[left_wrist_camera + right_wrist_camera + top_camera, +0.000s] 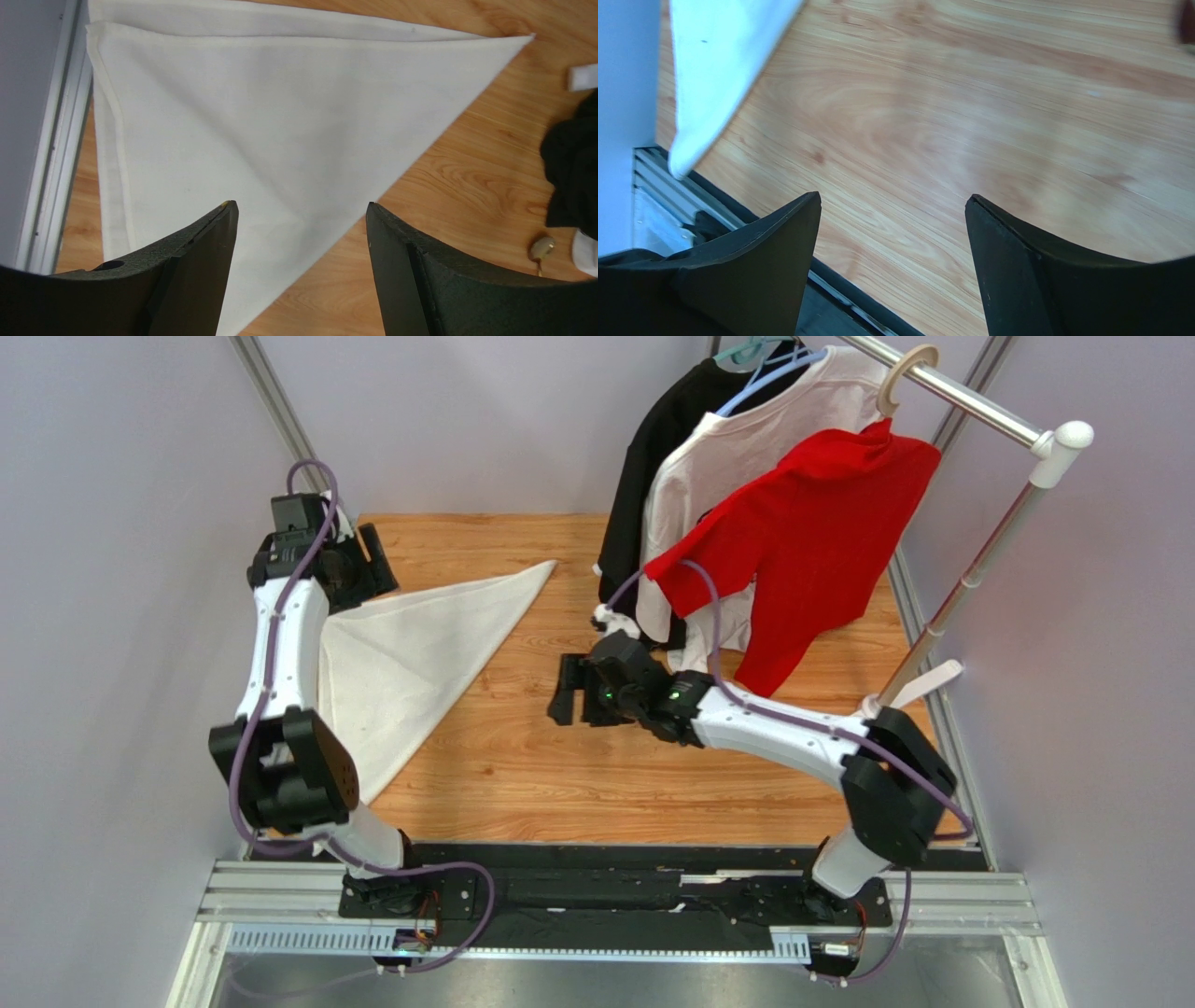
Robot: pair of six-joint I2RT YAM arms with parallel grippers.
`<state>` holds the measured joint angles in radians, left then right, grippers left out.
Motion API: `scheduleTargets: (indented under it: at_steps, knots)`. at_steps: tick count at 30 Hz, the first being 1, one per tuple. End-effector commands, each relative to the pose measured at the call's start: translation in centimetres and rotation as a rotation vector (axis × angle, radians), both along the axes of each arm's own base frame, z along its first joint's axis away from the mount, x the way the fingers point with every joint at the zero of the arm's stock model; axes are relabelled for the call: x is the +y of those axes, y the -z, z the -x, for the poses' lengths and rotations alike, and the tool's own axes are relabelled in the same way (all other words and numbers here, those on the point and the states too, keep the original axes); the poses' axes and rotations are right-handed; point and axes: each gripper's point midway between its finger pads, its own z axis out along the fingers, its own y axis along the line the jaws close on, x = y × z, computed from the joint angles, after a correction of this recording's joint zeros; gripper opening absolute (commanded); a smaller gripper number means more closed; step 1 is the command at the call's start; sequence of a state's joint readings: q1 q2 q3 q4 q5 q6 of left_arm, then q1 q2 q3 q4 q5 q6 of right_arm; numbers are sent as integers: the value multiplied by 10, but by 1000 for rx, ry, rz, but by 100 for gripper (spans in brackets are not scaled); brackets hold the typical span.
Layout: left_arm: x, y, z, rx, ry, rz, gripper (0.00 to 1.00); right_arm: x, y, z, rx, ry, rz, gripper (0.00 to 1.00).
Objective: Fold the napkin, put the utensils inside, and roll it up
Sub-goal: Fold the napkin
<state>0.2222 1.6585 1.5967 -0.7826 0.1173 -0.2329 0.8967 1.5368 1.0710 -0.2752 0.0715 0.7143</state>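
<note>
Although the napkin (407,651) lay folded as a triangle at the left of the counter (561,756), the spoon (542,246) rested well apart, beside a black garment (572,168). The left hand (300,210) and the right hand (892,203) stood open, empty; reaching there could snag that garment.

- Your top external view sits high above and behind the arm bases. It looks down and forward, from far off, over the whole light wooden plank table (561,756) to the metal clothes rack (968,396) at the far right.
- Your left wrist view looks steeply down past the left gripper (300,206), whose black fingers (189,266) fill the bottom edge. It is close over the large plain white cloth napkin (267,126).
- Your right wrist view looks down past the right gripper (892,197), very near the wood and slightly blurred.
- All three views share the table and the napkin. The right wrist catches only one corner of the cloth, at upper left.
</note>
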Motion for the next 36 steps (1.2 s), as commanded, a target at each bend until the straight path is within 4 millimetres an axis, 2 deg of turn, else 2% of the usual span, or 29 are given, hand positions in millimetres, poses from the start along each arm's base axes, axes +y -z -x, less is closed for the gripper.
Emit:
scheduleTargets:
  at_steps: [1, 2, 4, 5, 6, 7, 8, 9, 12, 15, 25, 36]
  knots:
    - [-41, -52, 23, -193, 40, 81, 76, 72, -16, -20, -27, 59, -156, 79]
    - [-46, -62, 33, -226, 52, 75, 76, 86, -23, -23, -28, 62, -199, 78]
    - [-55, -45, 48, -193, 75, 76, 76, 104, -11, -26, 41, 89, -241, 74]
    - [-59, -50, 56, -217, 88, 75, 76, 118, 0, -31, 61, 90, -255, 73]
    - [-61, -36, 65, -191, 93, 77, 76, 126, 4, -33, 89, 100, -275, 70]
    - [-62, -33, 70, -192, 100, 66, 76, 132, 7, -34, 98, 107, -281, 69]
    - [-59, -39, 76, -221, 91, 45, 76, 144, 18, -39, 113, 116, -280, 68]
    - [-58, -31, 81, -210, 84, 39, 76, 150, 21, -40, 123, 121, -290, 66]
    - [-61, -42, 85, -259, 92, 38, 76, 169, 30, -53, 137, 134, -309, 65]
    - [-59, -45, 86, -259, 90, 28, 76, 186, 40, -63, 158, 155, -329, 63]
    - [-58, -47, 90, -271, 97, 11, 76, 220, 84, -85, 248, 247, -363, 55]
    - [-58, -48, 91, -270, 98, 5, 76, 226, 110, -100, 264, 325, -351, 46]
